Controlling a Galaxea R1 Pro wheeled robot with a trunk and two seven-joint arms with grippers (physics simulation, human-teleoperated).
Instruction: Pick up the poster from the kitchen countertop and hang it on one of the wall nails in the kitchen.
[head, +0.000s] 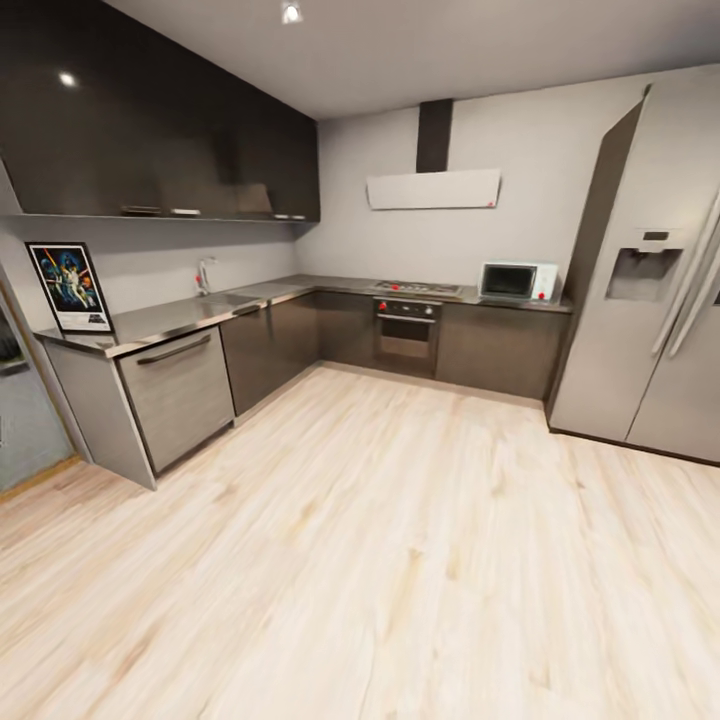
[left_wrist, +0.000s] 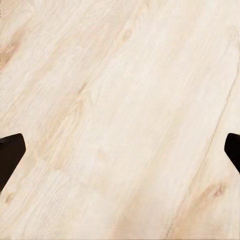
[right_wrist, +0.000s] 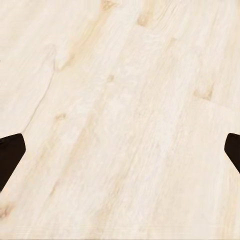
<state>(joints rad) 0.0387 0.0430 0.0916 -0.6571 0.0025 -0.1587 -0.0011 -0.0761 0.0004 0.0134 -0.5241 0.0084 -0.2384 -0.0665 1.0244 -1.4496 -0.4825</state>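
Observation:
The poster stands upright at the near left end of the kitchen countertop, leaning against the light grey wall; it has a black frame, white border and dark blue artwork. The countertop runs along the left wall with a sink and faucet, then turns along the back wall. No wall nail is discernible at this distance. My left gripper is open above bare wooden floor, its dark fingertips far apart at the picture's sides. My right gripper is likewise open over the floor, with nothing between its fingers.
A wide light wooden floor lies between me and the cabinets. An oven with hob and a microwave sit along the back wall. A tall fridge stands at the right. Dark upper cabinets hang over the counter.

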